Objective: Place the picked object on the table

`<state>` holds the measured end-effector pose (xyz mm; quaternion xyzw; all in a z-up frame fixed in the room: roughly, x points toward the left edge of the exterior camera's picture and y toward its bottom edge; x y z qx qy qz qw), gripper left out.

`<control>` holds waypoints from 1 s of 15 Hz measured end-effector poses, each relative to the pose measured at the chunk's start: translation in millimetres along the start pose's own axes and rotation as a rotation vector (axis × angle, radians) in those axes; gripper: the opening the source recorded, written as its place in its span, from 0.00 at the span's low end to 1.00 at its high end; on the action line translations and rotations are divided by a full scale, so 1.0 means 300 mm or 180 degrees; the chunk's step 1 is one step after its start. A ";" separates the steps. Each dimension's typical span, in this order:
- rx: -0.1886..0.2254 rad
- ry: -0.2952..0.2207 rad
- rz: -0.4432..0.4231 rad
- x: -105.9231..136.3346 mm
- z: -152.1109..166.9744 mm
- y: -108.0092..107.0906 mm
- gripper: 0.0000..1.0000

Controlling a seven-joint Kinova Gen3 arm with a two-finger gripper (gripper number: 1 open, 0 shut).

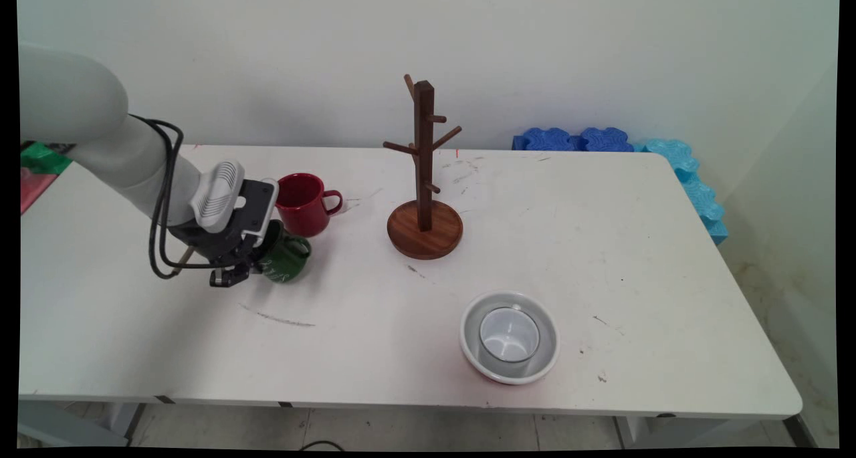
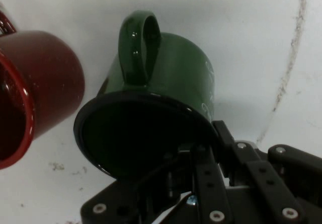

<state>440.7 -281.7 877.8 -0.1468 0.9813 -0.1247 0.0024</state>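
My gripper [image 1: 259, 252] is shut on the rim of a green mug [image 1: 289, 257], at the table's left. In the hand view one finger reaches inside the green mug [image 2: 166, 78] and the other presses its outer wall near the gripper [image 2: 206, 141]. The mug is tilted, its dark mouth facing the hand and its handle [image 2: 139, 45] pointing away. It hangs low over the table; I cannot tell if it touches. A red mug [image 1: 304, 202] stands upright just behind it, handle to the right, and shows in the hand view as the red mug [image 2: 40, 93] at the left edge.
A wooden mug tree [image 1: 424, 177] with bare pegs stands on a round base at mid-table. A white bowl [image 1: 471, 348] holding a white cup [image 1: 508, 334] sits near the front edge. Blue foam blocks [image 1: 689, 177] line the table's far right side.
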 end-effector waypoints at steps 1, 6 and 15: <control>0.0006 -0.0014 0.0003 0.002 0.008 0.000 0.00; 0.0030 -0.0058 0.0013 0.009 0.036 0.000 0.00; 0.0057 -0.0076 0.0037 0.012 0.061 -0.003 1.00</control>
